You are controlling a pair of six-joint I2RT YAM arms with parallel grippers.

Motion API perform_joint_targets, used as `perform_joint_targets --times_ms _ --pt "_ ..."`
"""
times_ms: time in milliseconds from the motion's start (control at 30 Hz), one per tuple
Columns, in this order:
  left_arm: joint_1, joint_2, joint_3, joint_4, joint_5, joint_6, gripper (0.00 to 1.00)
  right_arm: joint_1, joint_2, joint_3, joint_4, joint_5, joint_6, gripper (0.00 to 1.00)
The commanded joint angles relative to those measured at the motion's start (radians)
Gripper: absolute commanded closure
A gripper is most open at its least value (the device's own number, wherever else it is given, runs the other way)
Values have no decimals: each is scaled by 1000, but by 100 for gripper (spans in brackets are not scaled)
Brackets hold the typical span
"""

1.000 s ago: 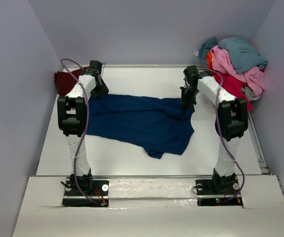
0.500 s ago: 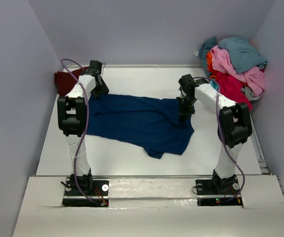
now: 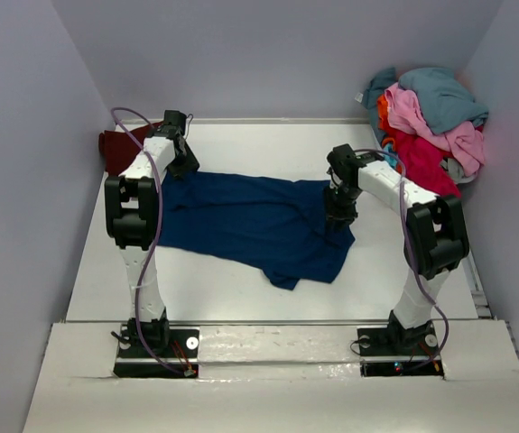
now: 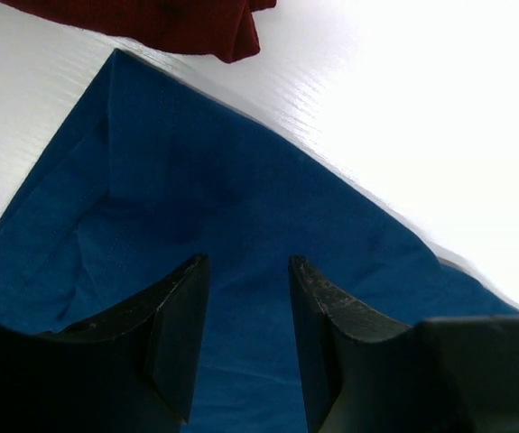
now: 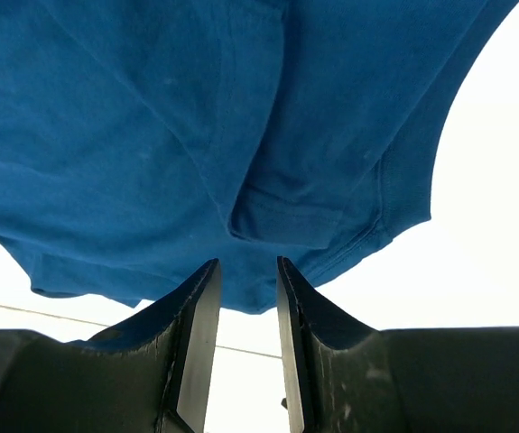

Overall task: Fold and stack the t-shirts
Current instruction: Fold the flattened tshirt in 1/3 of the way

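Note:
A navy blue t-shirt (image 3: 250, 221) lies spread and rumpled across the middle of the table. My left gripper (image 3: 183, 164) hovers over its far left corner, jaws open with only blue cloth (image 4: 196, 198) beneath them and none between (image 4: 248, 271). My right gripper (image 3: 339, 213) is low over the shirt's right edge. Its jaws (image 5: 245, 271) stand apart with nothing between them, and a folded hem of the shirt (image 5: 151, 117) lies just past the fingertips. A dark maroon t-shirt (image 3: 115, 149) sits at the far left, its corner (image 4: 169, 18) also visible in the left wrist view.
A heap of t-shirts (image 3: 432, 113) in teal, pink, red and orange is piled in the back right corner. White table (image 3: 241, 289) shows in front of the blue shirt. Grey walls close in on both sides.
My right gripper has moved toward the near side over the shirt's right edge. It went from shut to open. The left arm has not moved.

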Motion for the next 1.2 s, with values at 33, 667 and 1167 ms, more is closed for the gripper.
perform_joint_targets --times_ms 33,667,1167 --pt "-2 -61 -3 5 -1 15 48 23 -51 -13 29 3 14 63" --pt "7 -84 11 -18 -11 32 48 3 245 355 55 97 74 63" --pt "7 -77 17 -29 -21 32 48 -60 229 317 58 71 78 62"
